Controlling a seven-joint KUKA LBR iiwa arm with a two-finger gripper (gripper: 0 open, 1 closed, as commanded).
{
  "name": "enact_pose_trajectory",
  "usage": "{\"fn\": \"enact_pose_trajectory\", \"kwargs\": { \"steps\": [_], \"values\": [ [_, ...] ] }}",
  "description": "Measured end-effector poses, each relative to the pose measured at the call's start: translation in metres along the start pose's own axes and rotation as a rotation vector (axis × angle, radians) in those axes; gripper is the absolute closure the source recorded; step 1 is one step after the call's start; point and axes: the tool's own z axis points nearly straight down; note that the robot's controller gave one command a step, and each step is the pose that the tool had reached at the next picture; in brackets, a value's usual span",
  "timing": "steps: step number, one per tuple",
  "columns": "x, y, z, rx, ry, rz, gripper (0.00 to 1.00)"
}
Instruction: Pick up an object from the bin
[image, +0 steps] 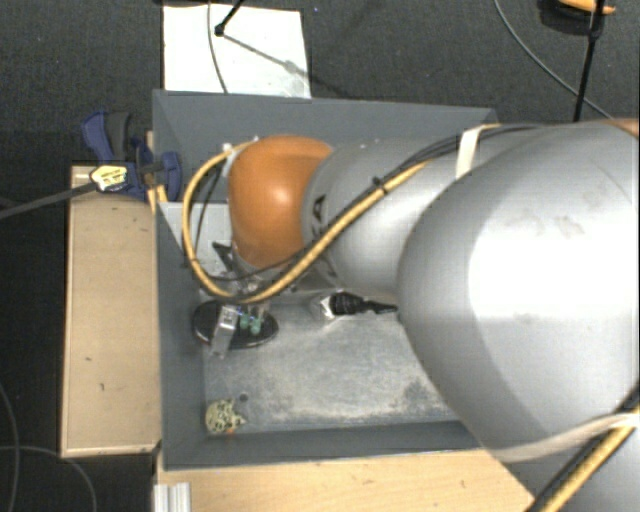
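Grey bin (340, 385) sits half-hidden by the arm (500, 300); end effector (233, 327) over dark disc (203, 322), grip unreadable.

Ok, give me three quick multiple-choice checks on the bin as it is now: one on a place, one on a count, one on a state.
1. Where is the gripper?
A. Over the black disc at the bin's left
B. In the far right corner
C. Outside the bin

2. How many loose things can be seen on the bin floor?
A. One
B. Three
C. Six

3. The speckled lump at the view's lower-left corner of the bin is:
A. Lifted off the floor
B. Lying free on the floor
C. Stacked on another thing

Answers:
1 A: the gripper sits right above the disc.
2 B: the disc, the lump and a black-and-white piece beside the arm.
3 B: it rests alone, apart from the gripper.
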Motion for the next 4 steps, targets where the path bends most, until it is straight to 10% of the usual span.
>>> {"fn": "enact_pose_trajectory", "kwargs": {
  "steps": [2,3,4],
  "values": [
    [0.010,-0.015,0.051,0.004,0.002,0.148,0.00],
    [0.010,-0.015,0.052,0.005,0.003,0.148,1.00],
    [0.009,-0.015,0.010,0.001,0.001,0.148,1.00]
  ]
}}
